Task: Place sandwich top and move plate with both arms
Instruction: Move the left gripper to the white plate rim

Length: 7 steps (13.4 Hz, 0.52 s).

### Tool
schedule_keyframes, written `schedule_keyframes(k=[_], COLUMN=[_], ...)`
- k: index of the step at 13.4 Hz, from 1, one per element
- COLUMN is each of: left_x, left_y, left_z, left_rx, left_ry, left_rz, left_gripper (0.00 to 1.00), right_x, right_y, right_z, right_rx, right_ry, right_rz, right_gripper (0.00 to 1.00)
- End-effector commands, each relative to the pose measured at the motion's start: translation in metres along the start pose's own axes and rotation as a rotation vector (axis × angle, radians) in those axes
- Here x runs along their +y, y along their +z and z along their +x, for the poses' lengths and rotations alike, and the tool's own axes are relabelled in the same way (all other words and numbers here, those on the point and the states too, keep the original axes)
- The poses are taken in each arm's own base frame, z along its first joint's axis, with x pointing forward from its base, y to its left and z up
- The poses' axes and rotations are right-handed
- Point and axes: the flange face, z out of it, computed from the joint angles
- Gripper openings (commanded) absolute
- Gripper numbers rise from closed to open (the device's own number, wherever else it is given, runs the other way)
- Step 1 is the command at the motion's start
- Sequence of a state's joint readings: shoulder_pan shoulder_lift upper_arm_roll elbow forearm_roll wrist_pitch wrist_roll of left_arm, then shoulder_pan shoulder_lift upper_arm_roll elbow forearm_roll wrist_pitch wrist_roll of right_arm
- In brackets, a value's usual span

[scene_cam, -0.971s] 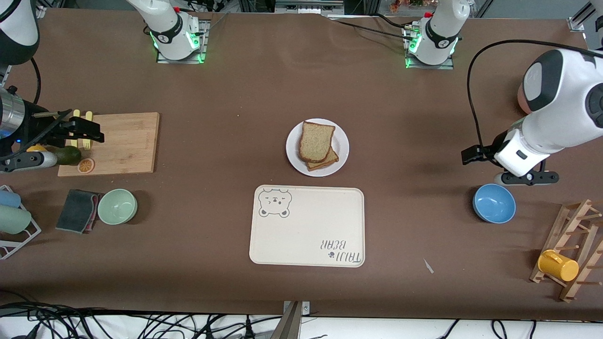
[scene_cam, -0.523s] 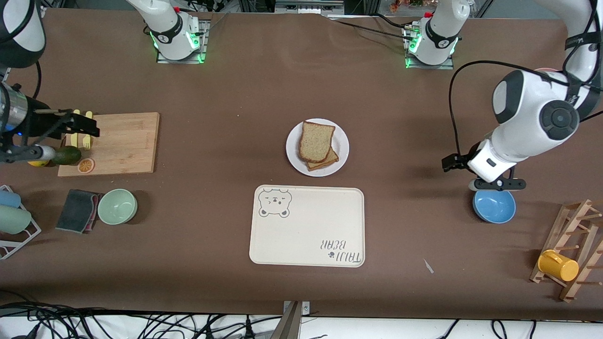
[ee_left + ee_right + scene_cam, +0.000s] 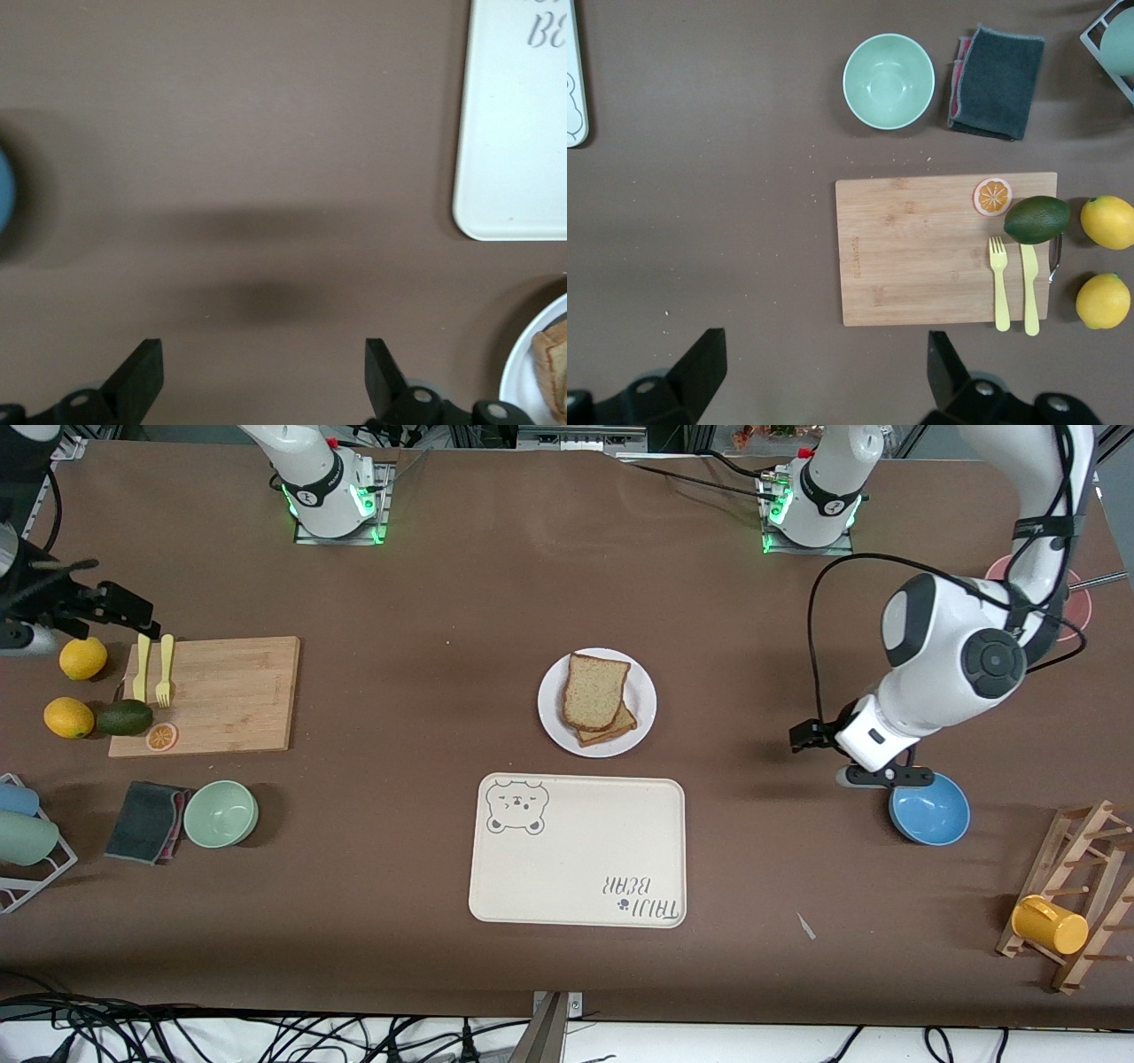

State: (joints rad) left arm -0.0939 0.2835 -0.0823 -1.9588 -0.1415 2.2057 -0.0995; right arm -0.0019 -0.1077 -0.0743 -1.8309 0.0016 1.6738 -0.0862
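While the bread slice [image 3: 594, 690] lies on the plate [image 3: 641, 722], the left gripper [image 3: 264, 376] hangs wide over bare table and the right gripper [image 3: 824, 367] hangs wide above the cutting board's [image 3: 921, 248] end.

White plate [image 3: 552, 722] carrying light brown sandwich top [image 3: 594, 689], darker crust. Cream tray [image 3: 577, 851] showing grey bear print and lettering. Blue bowl [image 3: 929, 808]; pale green bowl [image 3: 221, 812]; yellow lemons [image 3: 83, 658]; dark green avocado [image 3: 124, 717]; brown table [image 3: 443, 602].
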Motion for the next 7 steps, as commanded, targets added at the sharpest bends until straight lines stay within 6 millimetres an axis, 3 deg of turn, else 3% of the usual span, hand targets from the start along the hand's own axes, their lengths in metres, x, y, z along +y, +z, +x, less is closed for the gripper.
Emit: schedule_keyframes(k=[1, 4, 7], left_x=[0.029, 0.062, 0.09], left_y=[0.027, 0.048, 0.073], left_z=[-0.011, -0.018, -0.031], left_rx=[0.014, -0.01, -0.062], left_ry=[-0.011, -0.02, 0.02], left_rz=[-0.08, -0.152, -0.24], left_gripper=[1.0, 1.0, 1.0], right_x=[0.007, 0.006, 0.011], right_y=[0.004, -0.006, -0.004], right_z=[-0.004, 0.003, -0.001], right_rx=[-0.001, 0.006, -0.03], right_ry=[-0.01, -0.083, -0.094], right_rz=[-0.015, -0.018, -0.016], right_gripper=[1.0, 1.0, 1.0])
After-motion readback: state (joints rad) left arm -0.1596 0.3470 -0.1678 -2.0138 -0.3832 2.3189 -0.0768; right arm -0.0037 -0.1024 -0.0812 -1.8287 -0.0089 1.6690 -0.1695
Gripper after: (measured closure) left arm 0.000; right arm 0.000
